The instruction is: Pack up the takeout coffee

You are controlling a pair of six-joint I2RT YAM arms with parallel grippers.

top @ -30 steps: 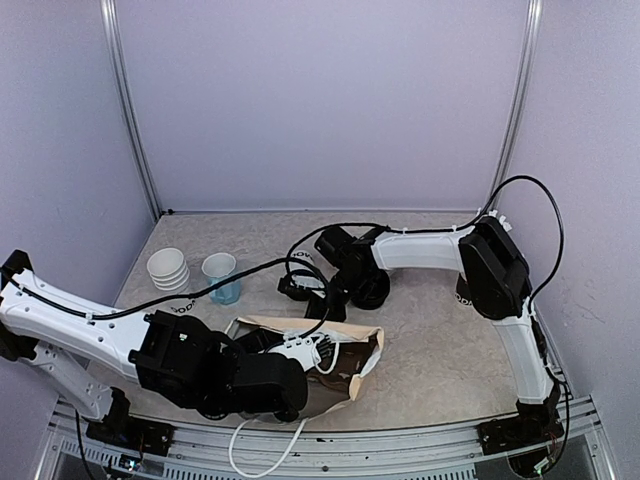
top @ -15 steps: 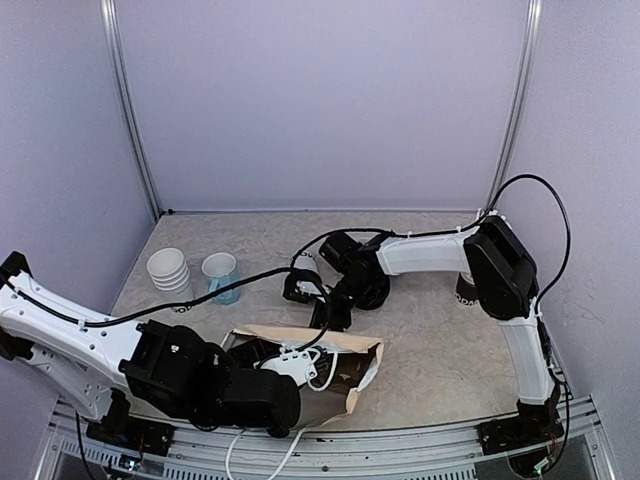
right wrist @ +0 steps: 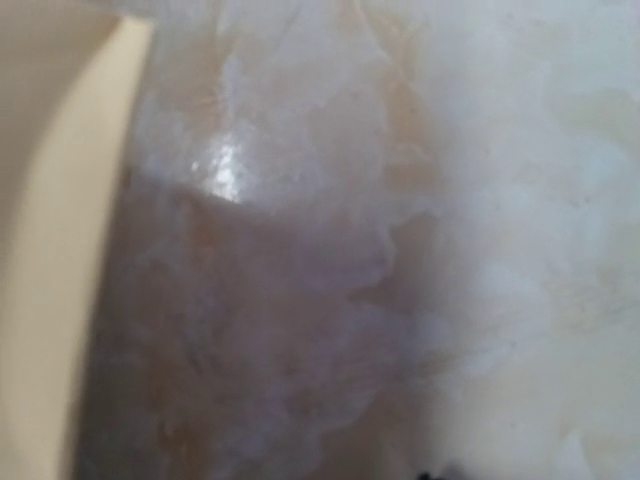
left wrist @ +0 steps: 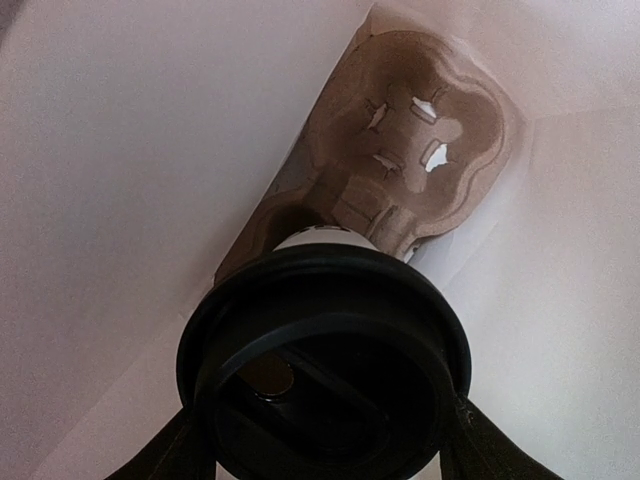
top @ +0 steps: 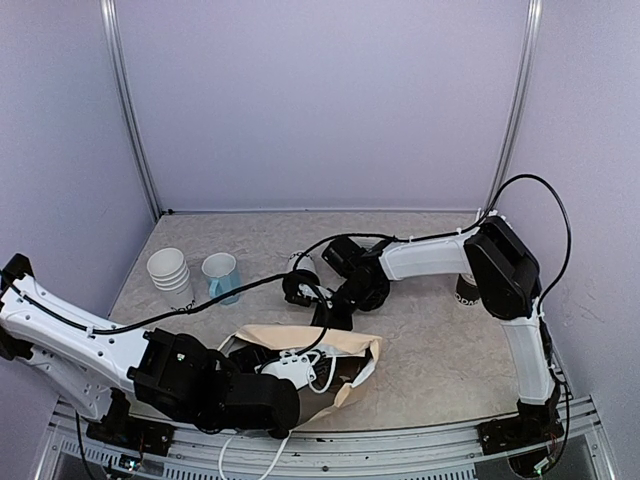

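Robot lab booth; plain lilac walls; aluminium rail; marbled tabletop.

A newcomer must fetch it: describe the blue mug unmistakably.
Look at the far-left corner of the table. Two things stand there: the mug is the right-hand one, light blue, while its neighbour is a stack of white cups.

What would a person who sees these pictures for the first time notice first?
The black-lidded takeout coffee cup fills the left wrist view, held in the left claw inside the paper bag, with a cardboard cup carrier deeper in. From above, the bag lies at the near edge of the table, with the left arm reaching into it and the right claw at its far edge.
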